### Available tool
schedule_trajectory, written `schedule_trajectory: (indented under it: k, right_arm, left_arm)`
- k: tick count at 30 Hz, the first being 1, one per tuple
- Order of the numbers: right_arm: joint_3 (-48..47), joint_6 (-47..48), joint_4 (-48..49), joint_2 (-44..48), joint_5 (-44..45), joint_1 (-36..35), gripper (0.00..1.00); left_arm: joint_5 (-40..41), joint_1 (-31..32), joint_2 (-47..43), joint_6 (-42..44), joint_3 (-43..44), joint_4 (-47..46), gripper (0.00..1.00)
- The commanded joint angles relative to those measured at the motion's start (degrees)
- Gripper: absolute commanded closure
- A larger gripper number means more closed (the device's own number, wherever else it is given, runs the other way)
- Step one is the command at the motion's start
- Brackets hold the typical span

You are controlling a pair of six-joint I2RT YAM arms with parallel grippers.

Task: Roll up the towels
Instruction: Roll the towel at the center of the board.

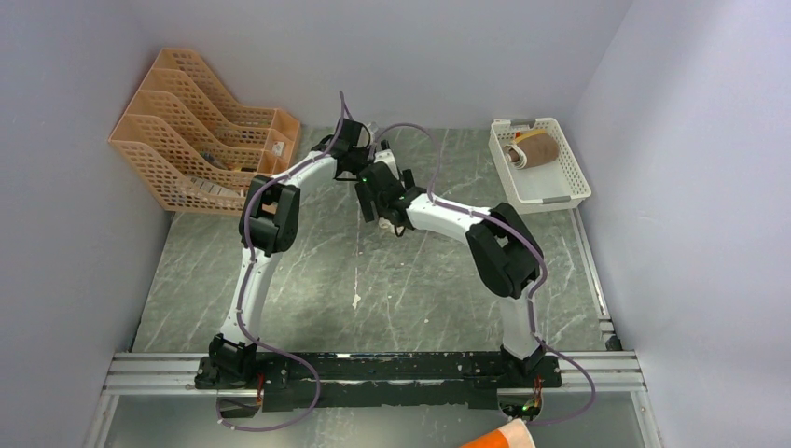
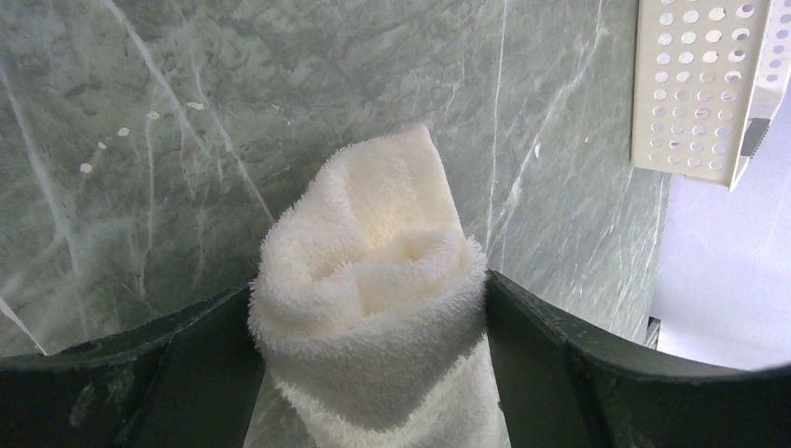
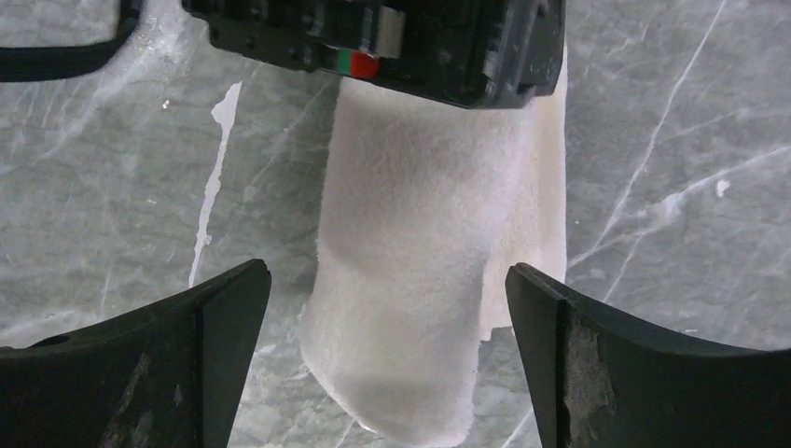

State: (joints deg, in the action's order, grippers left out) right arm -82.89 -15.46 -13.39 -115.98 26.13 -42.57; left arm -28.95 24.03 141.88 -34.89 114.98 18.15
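The cream-white towel (image 2: 373,280) is a thick roll, and my left gripper (image 2: 368,317) is shut on it, with both dark fingers pressed against its sides. In the right wrist view the same towel (image 3: 420,280) reaches out from under the left gripper's body (image 3: 392,47). Its rounded end sits between the fingers of my open right gripper (image 3: 387,308), with a gap on each side. From above, both grippers (image 1: 362,173) (image 1: 371,201) meet at mid-table and hide the roll. The brown-tan towel (image 1: 534,149) lies rolled in the white basket (image 1: 541,196).
An orange slotted file rack (image 1: 201,131) stands at the back left. The white perforated basket (image 2: 700,84) is at the back right, near the wall. The marble table top (image 1: 420,299) has walls on three sides.
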Motion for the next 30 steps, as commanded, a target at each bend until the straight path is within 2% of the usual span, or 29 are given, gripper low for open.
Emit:
schedule_trajectory:
  k: [1, 6, 14, 15, 20, 25, 30]
  right_arm:
    - [2.7, -5.5, 4.9, -0.1, -3.8, 2.7, 0.00]
    - [4.1, -6.1, 7.1, -0.9, -10.6, 6.0, 0.00]
    - [5.2, -4.9, 8.7, -0.7, -10.4, 7.6, 0.00]
    - [5.8, -4.9, 9.7, -0.4, -11.6, 7.8, 0.02]
    - [8.2, -6.1, 14.5, -0.1, -21.8, 10.1, 0.29]
    - [10.2, -8.0, 18.0, -0.1, -31.7, 12.5, 0.70]
    - [14.4, -11.6, 26.3, -0.1, -46.6, 17.5, 0.78]
  left_arm:
    - [1.0, -0.9, 3.8, 1.7, -0.1, 5.6, 0.09]
    - [0.6, -1.7, 3.9, 1.8, -0.5, 5.6, 0.09]
    - [1.2, -2.5, 3.5, 2.6, -1.6, 6.0, 0.08]
    - [1.2, -2.6, 3.5, 2.6, -1.7, 5.9, 0.09]
    - [1.3, -3.5, 2.9, 2.8, -2.4, 6.0, 0.08]
    - [1.5, -4.9, 1.9, 3.1, -3.0, 6.0, 0.08]
    - [2.2, -7.8, -3.3, 1.9, -6.7, 3.1, 0.03]
